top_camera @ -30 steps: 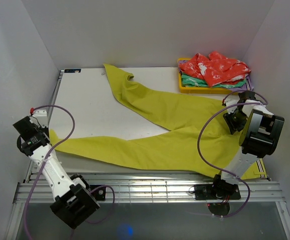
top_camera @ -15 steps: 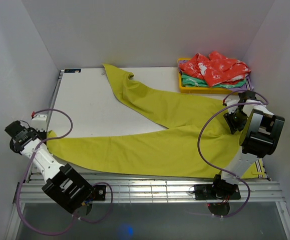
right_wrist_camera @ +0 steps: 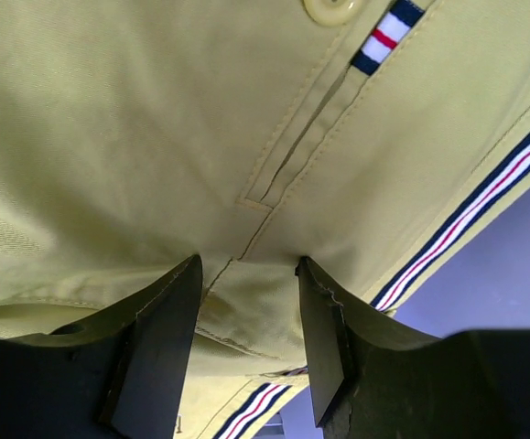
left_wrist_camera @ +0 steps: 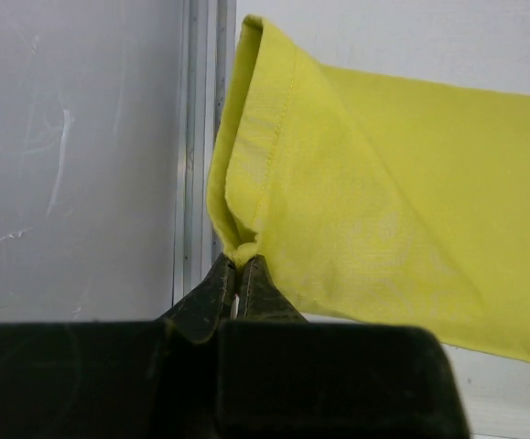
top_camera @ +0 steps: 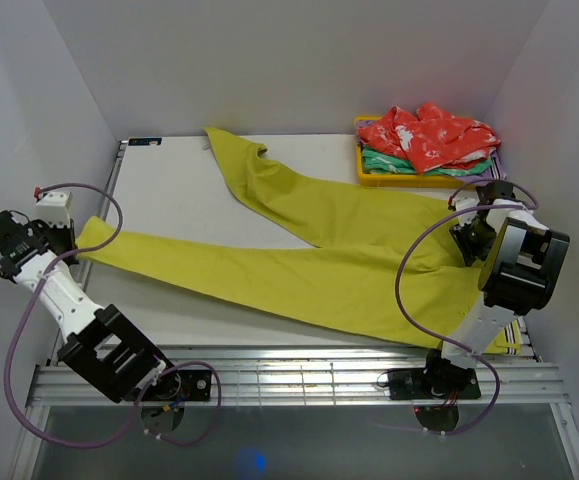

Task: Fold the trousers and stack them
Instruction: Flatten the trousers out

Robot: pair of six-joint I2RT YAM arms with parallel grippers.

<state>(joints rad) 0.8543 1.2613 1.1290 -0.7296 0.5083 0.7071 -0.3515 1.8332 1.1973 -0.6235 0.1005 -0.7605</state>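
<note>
Leftward past the left edge of the table point(top_camera: 169, 190), the left gripper point(top_camera: 77, 243) has drawn one leg of the trousers point(top_camera: 299, 272) out straight, clenched on its hem; the right gripper point(right_wrist_camera: 246, 267), at the table's right side, rests part open on the cloth near the waistband, likely anchoring the cloth flat for folding
</note>
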